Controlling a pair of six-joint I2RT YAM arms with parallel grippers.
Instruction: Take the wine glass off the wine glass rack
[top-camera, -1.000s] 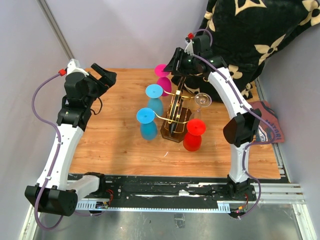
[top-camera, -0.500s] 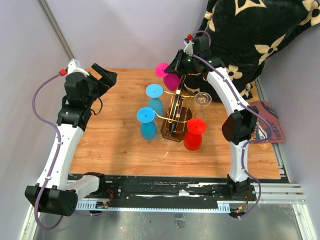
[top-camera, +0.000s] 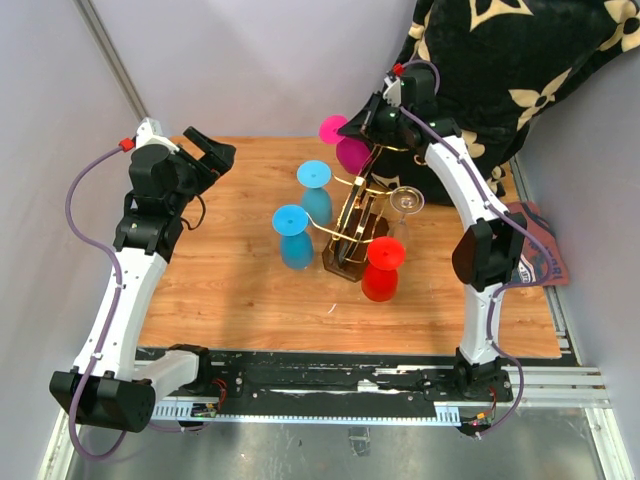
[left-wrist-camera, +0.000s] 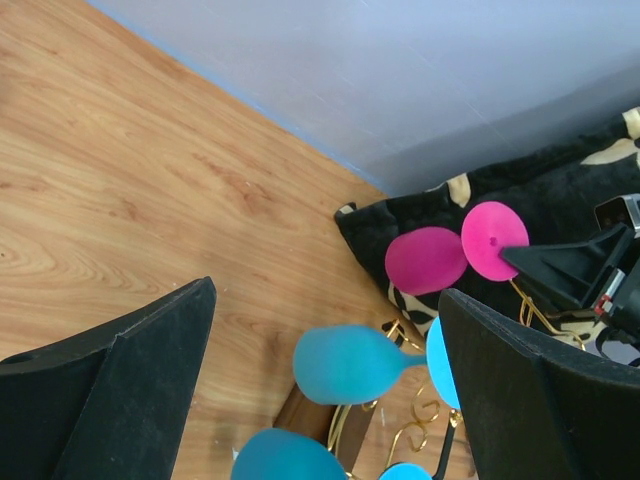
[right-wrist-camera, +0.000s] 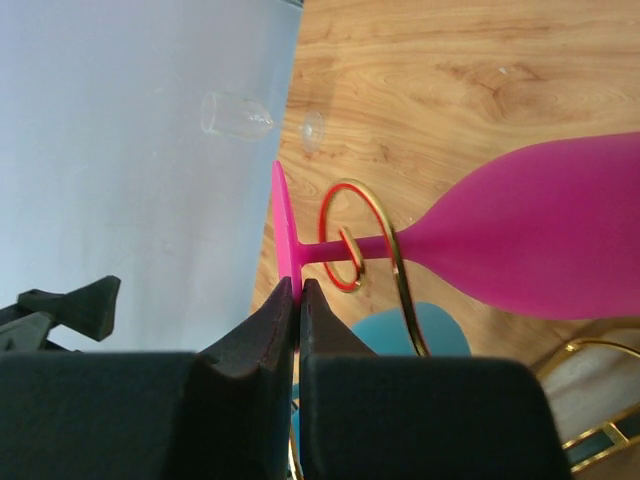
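A pink wine glass (top-camera: 352, 155) hangs upside down by its stem in a curled arm of the gold wine glass rack (top-camera: 352, 215), at the back of the table. My right gripper (top-camera: 352, 128) is shut on the rim of its flat pink foot (right-wrist-camera: 283, 230); the stem runs through the gold scroll (right-wrist-camera: 385, 240) to the bowl (right-wrist-camera: 540, 240). My left gripper (top-camera: 205, 155) hovers open at the table's far left, apart from the rack. In the left wrist view the pink wine glass (left-wrist-camera: 427, 260) sits beyond the wide black fingers (left-wrist-camera: 110, 400).
Two blue glasses (top-camera: 295, 235), a red glass (top-camera: 382, 270) and a clear glass (top-camera: 405, 198) also hang on the rack, above its dark brown base (top-camera: 340, 265). A black patterned blanket (top-camera: 500, 60) lies behind, and a cloth mat (top-camera: 538, 255) at the right.
My right gripper closed onto the pink glass's foot and moved slightly back and right. The pink glass shifted with it, and the rack with the other glasses turned a little.
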